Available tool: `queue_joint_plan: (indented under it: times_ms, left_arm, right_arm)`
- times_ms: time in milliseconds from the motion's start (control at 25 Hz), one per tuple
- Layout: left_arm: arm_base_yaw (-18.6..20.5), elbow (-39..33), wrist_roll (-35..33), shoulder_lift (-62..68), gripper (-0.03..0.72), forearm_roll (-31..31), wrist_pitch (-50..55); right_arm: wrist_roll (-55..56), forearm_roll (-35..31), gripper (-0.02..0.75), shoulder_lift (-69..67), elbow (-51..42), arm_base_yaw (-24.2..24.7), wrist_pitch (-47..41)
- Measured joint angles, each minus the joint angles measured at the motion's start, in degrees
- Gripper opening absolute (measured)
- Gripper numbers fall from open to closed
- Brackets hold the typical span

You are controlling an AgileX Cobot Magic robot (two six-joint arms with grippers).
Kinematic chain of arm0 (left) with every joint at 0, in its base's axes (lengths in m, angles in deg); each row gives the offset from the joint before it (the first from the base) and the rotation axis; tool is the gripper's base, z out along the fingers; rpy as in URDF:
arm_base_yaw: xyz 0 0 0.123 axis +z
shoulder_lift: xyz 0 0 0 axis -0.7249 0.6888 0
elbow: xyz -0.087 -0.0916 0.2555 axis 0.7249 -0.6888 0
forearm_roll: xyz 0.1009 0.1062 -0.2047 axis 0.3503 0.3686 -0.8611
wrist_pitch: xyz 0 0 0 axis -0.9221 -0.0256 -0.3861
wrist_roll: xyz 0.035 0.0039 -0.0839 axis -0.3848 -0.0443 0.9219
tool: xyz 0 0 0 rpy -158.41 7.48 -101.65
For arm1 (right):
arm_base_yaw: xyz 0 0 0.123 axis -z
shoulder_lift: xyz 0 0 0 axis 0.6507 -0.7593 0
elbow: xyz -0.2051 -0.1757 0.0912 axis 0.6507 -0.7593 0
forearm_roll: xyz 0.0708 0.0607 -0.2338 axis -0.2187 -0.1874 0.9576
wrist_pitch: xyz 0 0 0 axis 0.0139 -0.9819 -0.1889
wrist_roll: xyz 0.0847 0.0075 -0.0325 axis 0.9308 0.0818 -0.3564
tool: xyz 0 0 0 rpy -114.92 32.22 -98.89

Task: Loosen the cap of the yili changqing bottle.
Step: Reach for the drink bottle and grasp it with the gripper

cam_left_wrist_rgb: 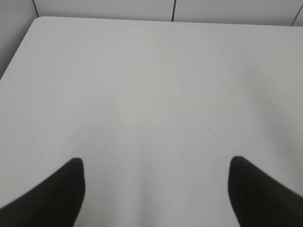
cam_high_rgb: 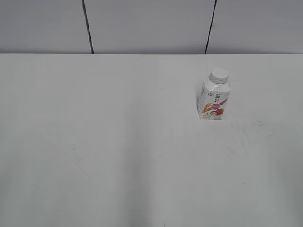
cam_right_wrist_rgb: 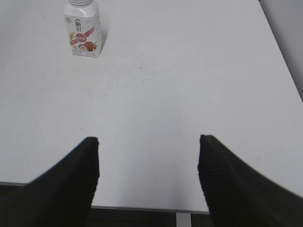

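Observation:
The yili changqing bottle stands upright on the white table, right of the middle in the exterior view. Its white ribbed cap sits on the neck. It also shows at the top left of the right wrist view, with the cap cut by the frame edge. My right gripper is open and empty above the table's near edge, far from the bottle. My left gripper is open and empty above bare table. Neither gripper shows in the exterior view.
The white table ends at a grey panelled wall at the back. Its near edge and right edge show in the right wrist view; its far left corner shows in the left wrist view.

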Motion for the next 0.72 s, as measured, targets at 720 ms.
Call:
queue_joint_plan:
  times_ms: [720]
  left_arm:
    - [0.00,3.67,-0.07,3.26,0.565,-0.16,-2.52]
  right_arm:
    - [0.00,0.00,0.521,0.00,0.00,0.00,0.05]
